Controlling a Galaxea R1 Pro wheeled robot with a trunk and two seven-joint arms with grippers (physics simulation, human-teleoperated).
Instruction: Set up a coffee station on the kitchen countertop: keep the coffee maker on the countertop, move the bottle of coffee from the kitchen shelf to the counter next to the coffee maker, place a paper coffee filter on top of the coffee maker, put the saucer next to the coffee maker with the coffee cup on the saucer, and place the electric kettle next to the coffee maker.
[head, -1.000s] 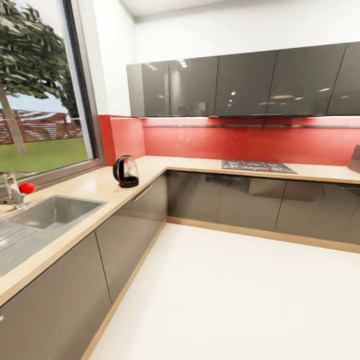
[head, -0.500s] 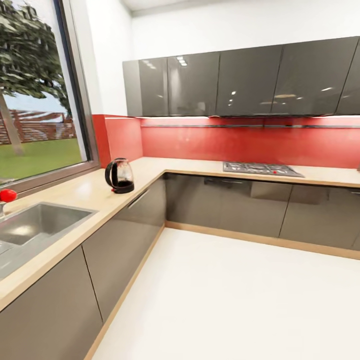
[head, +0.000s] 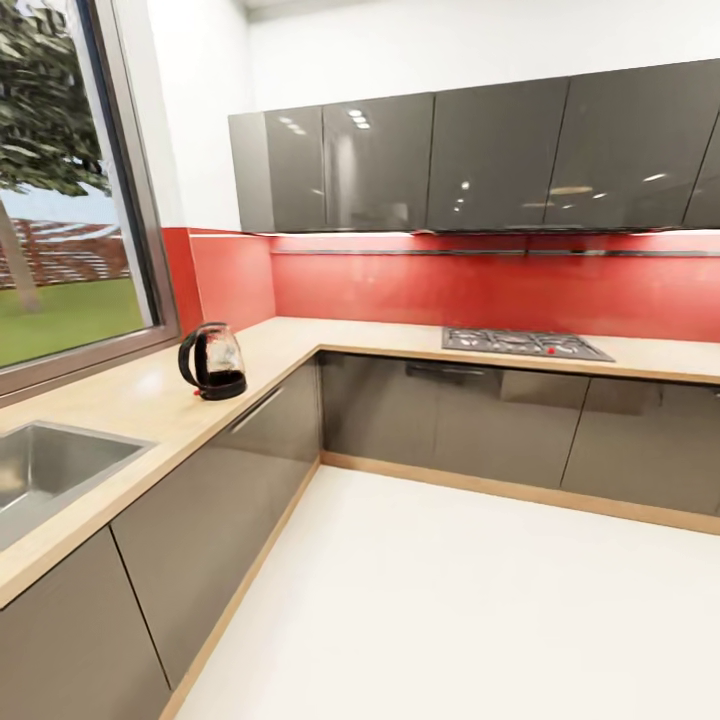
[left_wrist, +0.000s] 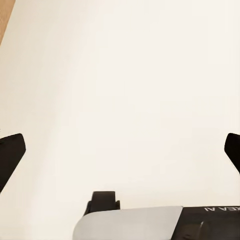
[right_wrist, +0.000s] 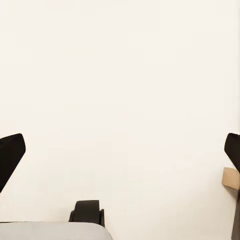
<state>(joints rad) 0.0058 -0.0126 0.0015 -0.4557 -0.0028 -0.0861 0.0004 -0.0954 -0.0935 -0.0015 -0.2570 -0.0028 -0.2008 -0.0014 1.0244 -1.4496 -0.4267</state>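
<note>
The kettle (head: 213, 361) stands on the countertop (head: 120, 400); both grippers (left_wrist: 120, 150) (right_wrist: 120, 150) hang released and empty, so the robot should approach squarely, stopping close before reaching.

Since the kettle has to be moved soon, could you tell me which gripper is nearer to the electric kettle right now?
Left, probably. The electric kettle stands on the kitchen countertop at the robot's left. Both the left gripper and right gripper hang open over pale floor, touching nothing.
</note>
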